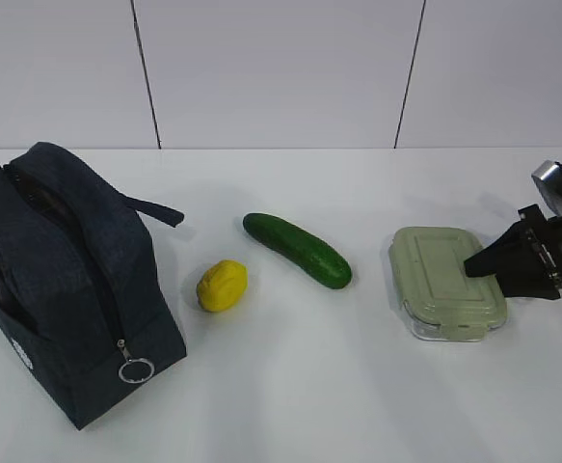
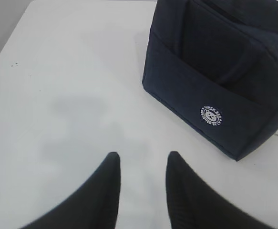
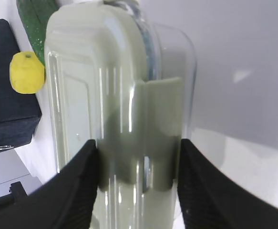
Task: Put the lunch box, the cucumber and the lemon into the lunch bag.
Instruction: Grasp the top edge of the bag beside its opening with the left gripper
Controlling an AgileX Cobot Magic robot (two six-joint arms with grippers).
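The right gripper (image 3: 138, 183) had its two fingers (image 3: 77, 191) set on either side of the box (image 3: 115, 95), one on the lid, the other on the glass side, over the side clip. In the wrist view they bracketed it closely; whether they were already pressing on it I could not tell, and the box looked to be resting on the table (image 1: 290, 386). That sideways hold probably suited lifting it by its long side.

In the exterior view the box (image 1: 444, 280) lay at the right of the frame with the right gripper (image 1: 478, 265) at its right edge. The cucumber (image 1: 297, 250) lay slantwise at centre, the lemon (image 1: 222, 285) just left of and below it, apart from it. The bag (image 1: 64, 280) stood at the far left, its zip ring hanging low at the front; whether its top was open I could not tell.

The left gripper (image 2: 142, 171) hovered above bare table at the bottom of its view, fingers parted and grasping nothing, the bag (image 2: 220, 71) at upper right.

Counted: one box, one cucumber, one lemon, one bag, two grippers. Nothing was in the bag yet, as far as could be seen.
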